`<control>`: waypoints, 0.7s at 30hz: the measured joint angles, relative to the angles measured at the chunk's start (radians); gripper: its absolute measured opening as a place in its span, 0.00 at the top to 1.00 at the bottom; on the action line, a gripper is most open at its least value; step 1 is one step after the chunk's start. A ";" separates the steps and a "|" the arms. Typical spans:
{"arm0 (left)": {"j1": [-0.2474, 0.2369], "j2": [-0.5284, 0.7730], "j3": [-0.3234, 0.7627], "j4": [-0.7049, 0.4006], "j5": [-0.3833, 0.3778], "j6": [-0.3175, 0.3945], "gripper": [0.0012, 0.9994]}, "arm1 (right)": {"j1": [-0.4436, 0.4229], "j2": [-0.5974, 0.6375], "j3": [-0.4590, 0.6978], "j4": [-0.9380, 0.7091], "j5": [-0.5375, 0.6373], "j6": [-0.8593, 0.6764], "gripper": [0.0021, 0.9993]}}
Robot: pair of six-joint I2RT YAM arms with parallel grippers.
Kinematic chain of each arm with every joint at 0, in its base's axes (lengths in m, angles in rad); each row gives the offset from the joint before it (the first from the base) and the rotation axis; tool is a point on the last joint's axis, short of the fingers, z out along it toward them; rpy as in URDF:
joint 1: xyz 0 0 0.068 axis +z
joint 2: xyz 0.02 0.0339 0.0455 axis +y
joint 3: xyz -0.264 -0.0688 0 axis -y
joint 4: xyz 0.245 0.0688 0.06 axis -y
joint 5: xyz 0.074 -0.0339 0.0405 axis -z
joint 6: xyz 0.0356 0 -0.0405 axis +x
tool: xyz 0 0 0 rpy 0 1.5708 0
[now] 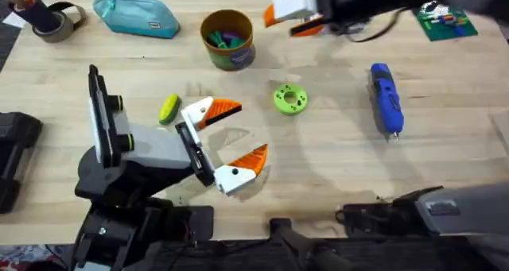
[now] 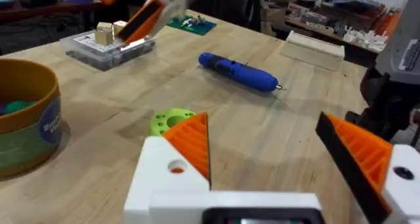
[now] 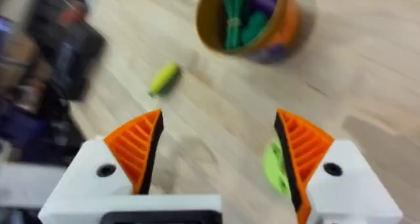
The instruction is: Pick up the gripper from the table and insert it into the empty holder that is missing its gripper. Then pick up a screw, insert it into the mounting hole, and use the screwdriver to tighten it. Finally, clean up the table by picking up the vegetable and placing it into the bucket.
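Left gripper [image 1: 231,136] spread wide beside the vegetable [image 1: 169,110]; right gripper [image 3: 216,155] wide, empty, above the table [image 1: 334,152] near the bucket [image 1: 228,39]; screwdriver [image 1: 386,98] lies apart.

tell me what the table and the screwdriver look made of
Table: looks like pale wood with a matte finish; grain lines and plank seams show. Screwdriver: blue body, probably moulded plastic with a slight sheen, and a thin tip that looks metal.

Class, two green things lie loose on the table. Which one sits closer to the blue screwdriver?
The round green disc with holes. It lies between the yellow cup and the blue screwdriver; the oblong yellow-green vegetable lies farther off, beside the left gripper.
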 joint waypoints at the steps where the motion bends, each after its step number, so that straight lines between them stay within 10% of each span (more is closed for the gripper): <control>1: 0.000 0.000 0.000 0.000 0.000 0.000 0.01 | 0.000 -0.048 0.007 -0.066 0.044 -0.042 0.00; 11: 0.000 0.000 0.000 0.000 -0.001 0.000 0.01 | 0.000 -0.335 0.024 -0.508 0.405 -0.220 0.00; 21: 0.000 0.000 0.000 0.000 0.000 0.000 0.01 | 0.000 -0.363 -0.220 -0.384 0.480 -0.219 0.00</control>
